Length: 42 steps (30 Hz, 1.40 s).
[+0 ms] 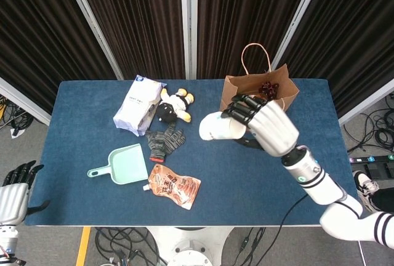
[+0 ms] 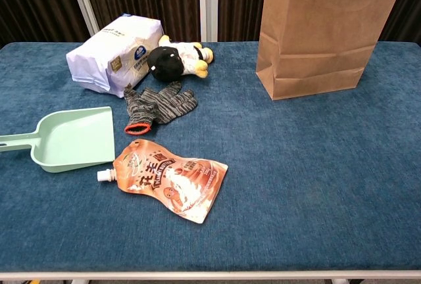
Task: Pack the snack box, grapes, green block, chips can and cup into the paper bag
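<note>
A robot test lab or recording studio: a table (image 1: pixel 74 192) under blue cloth stands before dark pleated curtains (image 1: pixel 135 26) hung between pale metal posts (image 1: pixel 92 23), with loose cables (image 1: pixel 375 133) on the grey floor at three o'clock.

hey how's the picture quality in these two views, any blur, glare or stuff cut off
Head view: even lighting, no glare; the raised right hand and cup sit close to the lens, look oversized and slightly soft, and hide part of the bag. The left hand is cropped at the edge. Chest view: sharp, soft shadows, but the bag's top runs out of frame and neither hand shows.
</note>
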Motion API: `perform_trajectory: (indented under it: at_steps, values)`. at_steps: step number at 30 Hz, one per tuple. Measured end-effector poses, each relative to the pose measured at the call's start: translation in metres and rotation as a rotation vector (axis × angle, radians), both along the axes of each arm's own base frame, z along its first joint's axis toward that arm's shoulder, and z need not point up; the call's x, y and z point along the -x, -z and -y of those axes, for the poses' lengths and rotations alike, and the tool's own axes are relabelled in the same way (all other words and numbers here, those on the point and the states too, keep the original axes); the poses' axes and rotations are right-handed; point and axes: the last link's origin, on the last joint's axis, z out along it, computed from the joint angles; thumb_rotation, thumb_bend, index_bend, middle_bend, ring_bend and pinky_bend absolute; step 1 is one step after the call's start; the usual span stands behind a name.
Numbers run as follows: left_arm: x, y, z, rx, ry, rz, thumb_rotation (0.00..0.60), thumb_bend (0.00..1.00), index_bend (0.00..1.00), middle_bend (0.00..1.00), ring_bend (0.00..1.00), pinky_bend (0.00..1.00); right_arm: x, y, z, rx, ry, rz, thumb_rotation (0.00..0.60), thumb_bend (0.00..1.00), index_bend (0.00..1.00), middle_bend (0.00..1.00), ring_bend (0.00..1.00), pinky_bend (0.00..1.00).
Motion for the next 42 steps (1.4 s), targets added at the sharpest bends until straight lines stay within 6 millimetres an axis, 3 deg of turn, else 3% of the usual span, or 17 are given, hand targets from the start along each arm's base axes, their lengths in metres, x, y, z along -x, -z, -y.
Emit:
perform_trajectory:
  at_steps: [7,15,20,25,28,33,34,38,42]
  values:
    - [0.0,0.0,0.001,0.002,-0.001,0.001,0.6,0.04,0.24,0.2,0.12,0.15,0.011,-0.029,0.017,0.068,0.118,0.06,0.6,0.15,0.65,0.49,0.29,0.57]
    - [0.002,0.001,0.003,0.004,-0.014,0.007,0.6,0.04,0.24,0.2,0.12,0.15,0.046,-0.045,0.069,0.14,0.401,-0.002,0.6,0.15,0.64,0.48,0.29,0.55]
    - [0.002,0.001,0.001,0.007,-0.011,0.006,0.6,0.04,0.24,0.2,0.12,0.15,0.064,-0.036,0.097,0.115,0.532,-0.082,0.6,0.15,0.61,0.47,0.28,0.53]
    - [0.001,0.002,0.002,0.007,-0.011,0.005,0.6,0.04,0.24,0.2,0.12,0.15,0.066,-0.015,0.115,0.06,0.586,-0.137,0.6,0.15,0.57,0.46,0.27,0.51]
    - [0.002,0.001,0.003,0.007,-0.017,0.006,0.6,0.04,0.24,0.2,0.12,0.15,0.062,-0.001,0.121,0.021,0.597,-0.159,0.6,0.15,0.49,0.42,0.24,0.47]
    - [0.004,0.001,0.005,0.008,-0.028,0.007,0.6,0.04,0.24,0.2,0.12,0.15,0.064,0.012,0.122,-0.054,0.627,-0.223,0.6,0.15,0.05,0.18,0.02,0.22]
    - [0.005,0.002,0.005,0.008,-0.029,0.008,0.6,0.04,0.24,0.2,0.12,0.15,0.064,0.013,0.121,-0.07,0.634,-0.236,0.6,0.15,0.01,0.13,0.0,0.18]
    - [0.003,0.002,0.003,0.006,-0.022,0.008,0.6,0.04,0.24,0.2,0.12,0.15,0.062,0.009,0.117,-0.109,0.648,-0.262,0.6,0.15,0.0,0.03,0.0,0.09]
    - [0.002,0.001,0.002,0.004,-0.016,0.005,0.6,0.04,0.24,0.2,0.12,0.15,0.056,-0.002,0.112,-0.094,0.627,-0.216,0.6,0.15,0.0,0.02,0.0,0.08]
